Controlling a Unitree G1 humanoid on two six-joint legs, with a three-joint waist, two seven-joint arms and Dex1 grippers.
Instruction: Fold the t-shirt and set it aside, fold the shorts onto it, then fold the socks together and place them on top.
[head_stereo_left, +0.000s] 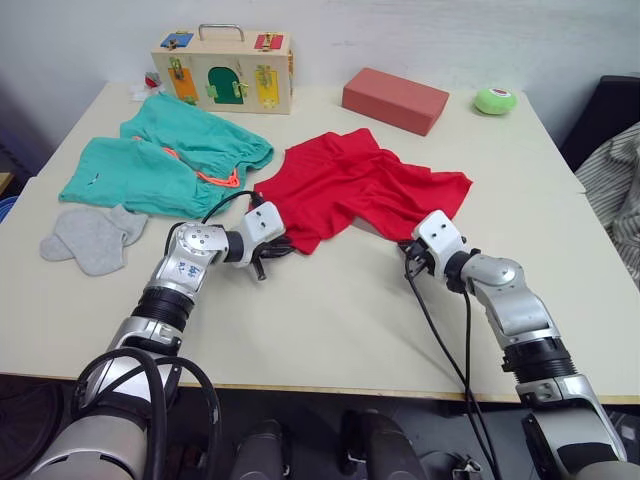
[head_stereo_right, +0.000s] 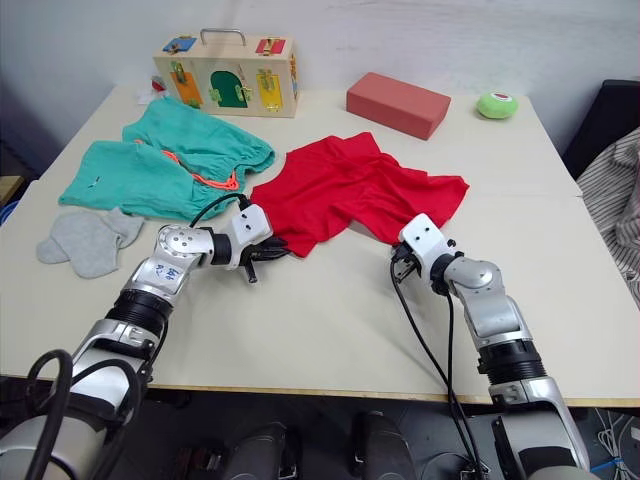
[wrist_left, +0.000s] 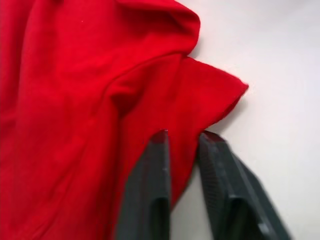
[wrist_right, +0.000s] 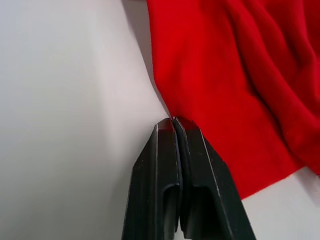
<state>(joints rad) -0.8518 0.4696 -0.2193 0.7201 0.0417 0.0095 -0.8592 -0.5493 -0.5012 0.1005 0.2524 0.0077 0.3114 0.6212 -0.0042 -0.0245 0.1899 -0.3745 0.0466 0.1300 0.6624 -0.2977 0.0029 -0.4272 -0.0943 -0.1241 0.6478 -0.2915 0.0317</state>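
Observation:
The red t-shirt (head_stereo_left: 350, 185) lies crumpled at the middle of the white table (head_stereo_left: 330, 320). At the shirt's near left corner, my left gripper (head_stereo_left: 275, 250) is closing its fingers around the edge of the red cloth (wrist_left: 180, 100). My right gripper (head_stereo_left: 412, 255) is at the shirt's near right edge, with its fingers (wrist_right: 165, 150) pressed together where the hem (wrist_right: 210, 115) meets them. The teal shorts (head_stereo_left: 160, 160) with an orange drawstring lie spread at the far left. The grey socks (head_stereo_left: 92, 238) lie beside them near the left edge.
A wooden latch box (head_stereo_left: 225, 72) stands at the back left. A salmon block (head_stereo_left: 395, 100) and a small green round thing (head_stereo_left: 495, 100) sit at the back right. Striped fabric (head_stereo_left: 615, 190) lies on a dark chair beyond the table's right side. Bare tabletop lies in front of the shirt.

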